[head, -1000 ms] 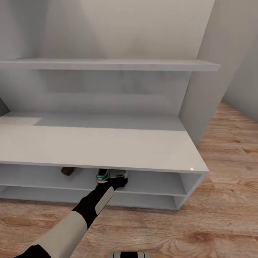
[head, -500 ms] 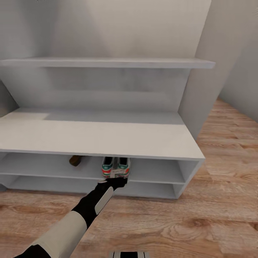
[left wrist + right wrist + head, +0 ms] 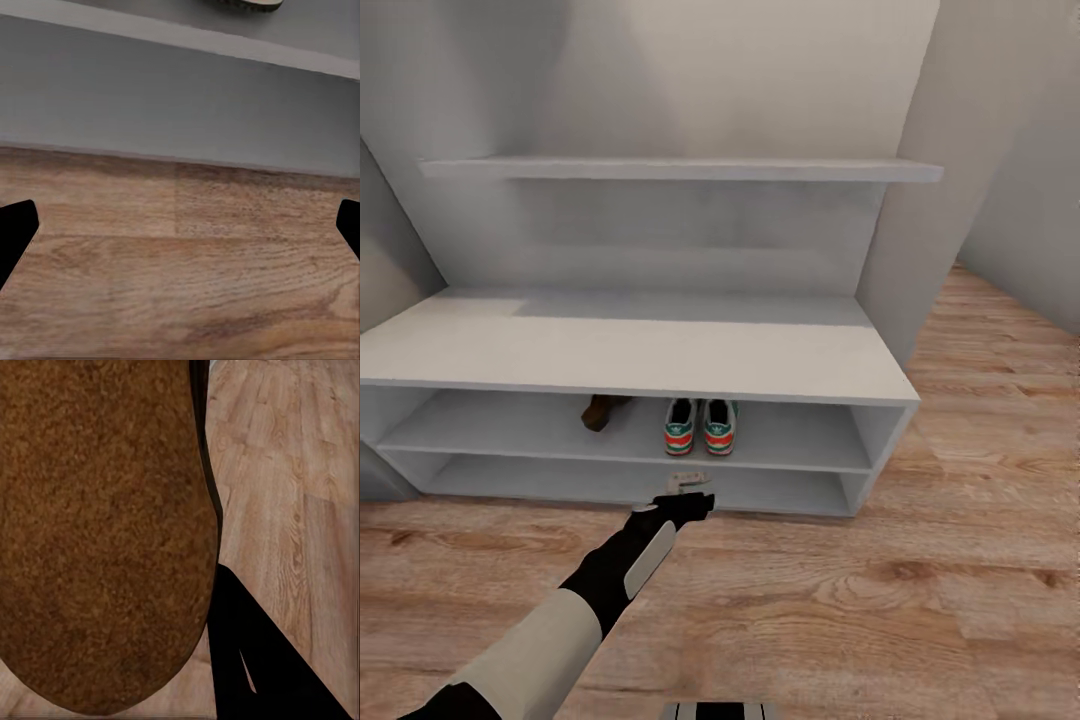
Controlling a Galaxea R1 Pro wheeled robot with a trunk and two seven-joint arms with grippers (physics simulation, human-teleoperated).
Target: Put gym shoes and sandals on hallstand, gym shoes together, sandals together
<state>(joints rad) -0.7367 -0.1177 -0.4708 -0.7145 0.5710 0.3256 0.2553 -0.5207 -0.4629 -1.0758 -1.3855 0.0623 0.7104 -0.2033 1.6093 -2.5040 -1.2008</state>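
Two gym shoes [image 3: 700, 427] are sitting side by side on the upper open shelf of the shoe rack [image 3: 660, 362]. One sandal [image 3: 603, 410] is lying near them, half hidden under the bench top. The left gripper [image 3: 690, 481] is hanging open and empty over the floor [image 3: 920, 600]. A second sandal [image 3: 97, 532] is crowding the right wrist view, apparently clamped there; the right gripper's fingers are hard to make out.

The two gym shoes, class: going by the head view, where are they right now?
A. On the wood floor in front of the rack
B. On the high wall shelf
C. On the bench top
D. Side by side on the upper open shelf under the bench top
D: the two gym shoes stand heel-out, side by side, on the upper open shelf of the hallstand, just beneath its bench top, with a brown sandal to their left.
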